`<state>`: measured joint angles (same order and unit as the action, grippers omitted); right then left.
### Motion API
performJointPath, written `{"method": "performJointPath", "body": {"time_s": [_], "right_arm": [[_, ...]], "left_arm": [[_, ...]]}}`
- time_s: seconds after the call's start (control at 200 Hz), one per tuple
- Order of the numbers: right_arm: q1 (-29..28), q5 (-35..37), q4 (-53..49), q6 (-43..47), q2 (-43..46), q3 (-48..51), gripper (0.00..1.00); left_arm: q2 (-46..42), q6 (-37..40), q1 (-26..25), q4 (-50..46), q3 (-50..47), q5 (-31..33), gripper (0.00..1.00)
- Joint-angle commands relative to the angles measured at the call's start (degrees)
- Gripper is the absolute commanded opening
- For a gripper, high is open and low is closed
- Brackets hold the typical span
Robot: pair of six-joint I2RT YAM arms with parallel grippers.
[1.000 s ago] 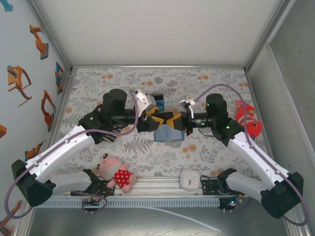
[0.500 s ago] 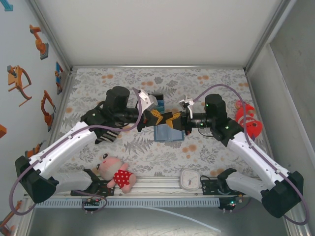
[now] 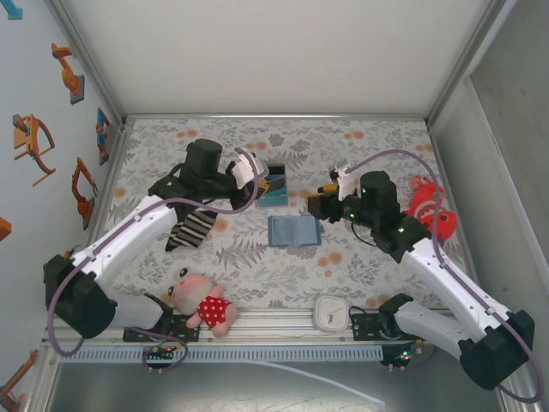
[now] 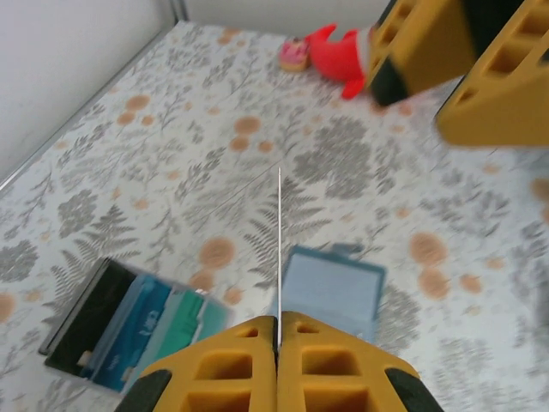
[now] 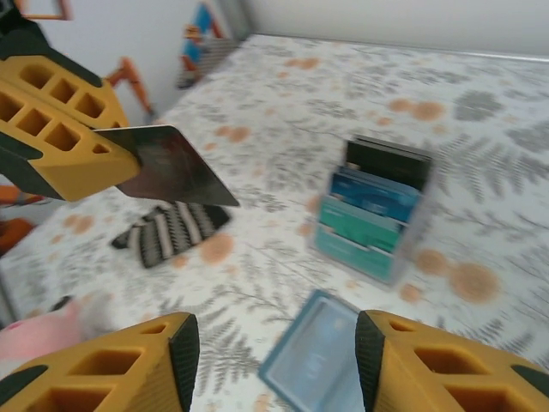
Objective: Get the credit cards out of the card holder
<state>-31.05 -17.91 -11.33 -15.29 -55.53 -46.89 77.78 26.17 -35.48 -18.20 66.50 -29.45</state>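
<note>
The steel-blue card holder (image 3: 294, 231) lies flat mid-table, also seen from the wrists (image 4: 331, 292) (image 5: 329, 364). Behind it, several credit cards (image 3: 275, 190) in black, blue and teal lie fanned together (image 4: 129, 326) (image 5: 374, 215). My left gripper (image 3: 260, 178) (image 4: 279, 322) hangs over that pile, shut on one dark credit card (image 5: 174, 168), which the left wrist view shows edge-on as a thin line (image 4: 280, 240). Right of the card holder, my right gripper (image 3: 316, 203) (image 5: 276, 335) is open and holds nothing, its fingers apart above the holder.
A striped sock (image 3: 190, 230) lies left of the holder. A pink plush (image 3: 203, 300) and a white round object (image 3: 329, 313) sit by the near rail. A red plush (image 3: 431, 209) rests at the right wall. Walls enclose the mat on three sides.
The left gripper shut on a card and drew it back-left from the right gripper to above the card pile. The right gripper opened, released the card and pulled back right; the holder still lies flat.
</note>
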Motion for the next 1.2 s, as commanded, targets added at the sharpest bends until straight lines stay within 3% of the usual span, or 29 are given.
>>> {"method": "performJointPath", "body": {"time_s": [0.0, 0.2, 0.491, 1.197], "right_arm": [[-0.19, 8.7, -2.11, -3.85, -0.07, 1.31, 0.51], [-0.33, 11.8, -3.05, -7.68, -2.52, 2.15, 0.5], [-1.1, 16.66, -4.6, -10.26, -5.5, 1.37, 0.49], [-1.56, 17.47, -4.38, -11.44, -6.43, 0.05, 0.46]], "left_arm": [[5.25, 8.62, 3.16, 1.66, 3.23, -0.87, 0.0], [17.91, 15.01, 7.56, -0.96, 11.66, -1.96, 0.0], [30.82, 20.71, 9.36, 0.05, 19.25, -2.77, 0.0], [42.95, 23.56, 10.66, -3.68, 29.12, -7.05, 0.0]]}}
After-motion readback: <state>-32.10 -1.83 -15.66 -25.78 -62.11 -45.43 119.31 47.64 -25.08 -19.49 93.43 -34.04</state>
